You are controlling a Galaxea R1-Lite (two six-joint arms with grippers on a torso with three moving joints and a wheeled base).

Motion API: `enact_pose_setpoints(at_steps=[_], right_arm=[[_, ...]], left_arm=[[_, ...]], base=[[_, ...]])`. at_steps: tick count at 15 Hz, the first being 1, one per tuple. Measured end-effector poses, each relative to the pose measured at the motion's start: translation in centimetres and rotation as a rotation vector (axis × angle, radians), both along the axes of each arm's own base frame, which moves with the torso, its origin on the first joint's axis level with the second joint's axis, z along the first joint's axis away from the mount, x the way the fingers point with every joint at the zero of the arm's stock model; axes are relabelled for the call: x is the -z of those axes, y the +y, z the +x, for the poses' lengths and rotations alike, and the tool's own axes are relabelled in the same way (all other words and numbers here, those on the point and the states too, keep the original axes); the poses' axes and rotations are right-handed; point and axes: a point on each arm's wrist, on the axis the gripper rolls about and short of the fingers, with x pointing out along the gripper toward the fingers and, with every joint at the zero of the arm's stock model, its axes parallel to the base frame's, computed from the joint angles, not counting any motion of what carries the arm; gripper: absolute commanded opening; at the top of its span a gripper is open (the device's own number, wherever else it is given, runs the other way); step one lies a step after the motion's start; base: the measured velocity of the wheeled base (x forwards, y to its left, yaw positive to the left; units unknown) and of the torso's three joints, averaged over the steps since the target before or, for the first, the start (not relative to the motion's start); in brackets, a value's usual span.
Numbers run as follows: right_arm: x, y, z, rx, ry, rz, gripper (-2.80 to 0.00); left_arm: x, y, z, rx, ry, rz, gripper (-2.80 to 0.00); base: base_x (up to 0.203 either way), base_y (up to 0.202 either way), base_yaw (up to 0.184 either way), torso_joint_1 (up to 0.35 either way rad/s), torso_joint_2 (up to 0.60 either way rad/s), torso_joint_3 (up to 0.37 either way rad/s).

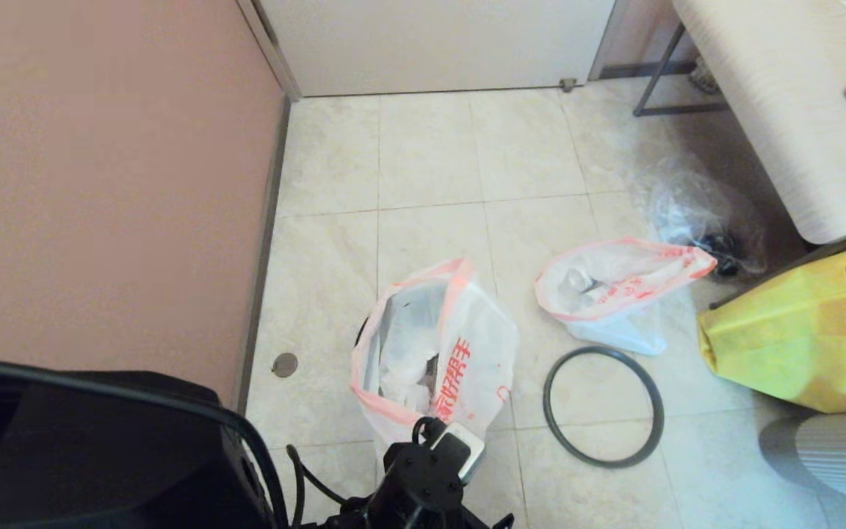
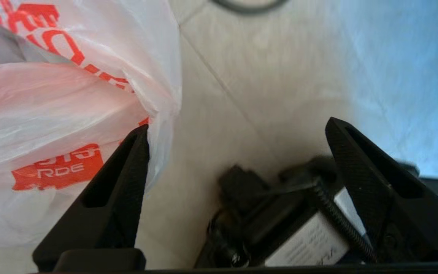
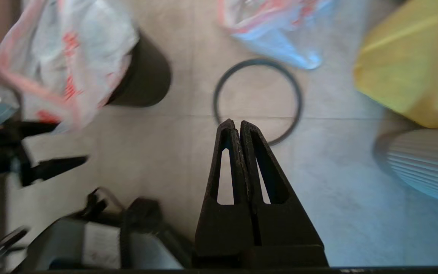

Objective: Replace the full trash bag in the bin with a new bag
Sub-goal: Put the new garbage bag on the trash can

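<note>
On the new bag (image 2: 51, 114) I can read the white letters "RDE" inside a solid red-orange block in my left wrist view; the bigger red characters down its side in the head view I can't make out for certain. It's thin, limp white film with a pink-red band along its mouth, draped over and into the bin (image 3: 143, 76), a round black plastic bucket of which I see only a dark sliver in the head view.

My left gripper (image 2: 238, 152) has its 2 black, wedge-shaped fingers spread wide with nothing between them; one fingertip (image 2: 139, 140) sits right against the bag's loose side.

The full trash bag (image 1: 614, 283) sits upright on the tiled floor, just beyond the rim ring (image 1: 603, 408) and apart from the bin. It's see-through white film, lumpy, pink-red at the rim, with faint red print I can't read. The ring is a thin dark-grey hoop lying flat on the pale, glossy tiles.

My right gripper (image 3: 238, 125) hangs above the floor near that ring, its ribbed fingers pressed together on nothing.

A crinkled yellow bag (image 1: 797, 330) sits at the right.
</note>
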Motion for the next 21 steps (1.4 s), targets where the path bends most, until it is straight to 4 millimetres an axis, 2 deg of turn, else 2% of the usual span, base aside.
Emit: enact_pose_setpoints(at_steps=[3, 7, 12, 15, 16, 21], right_arm=[[-2.6, 0.3, 1.3, -0.059, 0.05, -0.001, -2.8], [-5.3, 1.1, 4.2, -0.1, 0.113, -0.034, -2.8], [-5.9, 4.5, 8.1, -0.115, 0.174, -0.167, -2.8], [-6.5, 5.8, 9.9, -0.118, 0.19, -0.187, -2.8], [-6.4, 6.2, 10.5, -0.124, 0.201, -0.192, -2.8], [-6.0, 8.6, 13.1, -0.153, 0.255, -0.208, -2.8]], left_arm=[[-0.6, 0.6, -0.8, 0.008, -0.015, -0.023, 0.0], [-3.8, 1.7, -1.4, -0.026, -0.087, -0.089, 0.0], [-6.1, 3.5, 0.3, -0.225, -0.161, -0.154, 0.0], [-6.3, 5.2, 1.7, -0.359, -0.134, -0.161, 0.0], [-6.5, 5.9, 2.3, -0.399, -0.134, -0.175, -2.8], [-7.3, 7.9, 3.2, -0.483, -0.139, -0.179, -2.8]], base=[[0.0, 0.0, 0.0, 0.0, 0.0, 0.0], [0.0, 0.0, 0.0, 0.0, 0.0, 0.0], [0.0, 0.0, 0.0, 0.0, 0.0, 0.0], [0.0, 0.0, 0.0, 0.0, 0.0, 0.0], [0.0, 0.0, 0.0, 0.0, 0.0, 0.0], [0.0, 0.0, 0.0, 0.0, 0.0, 0.0]])
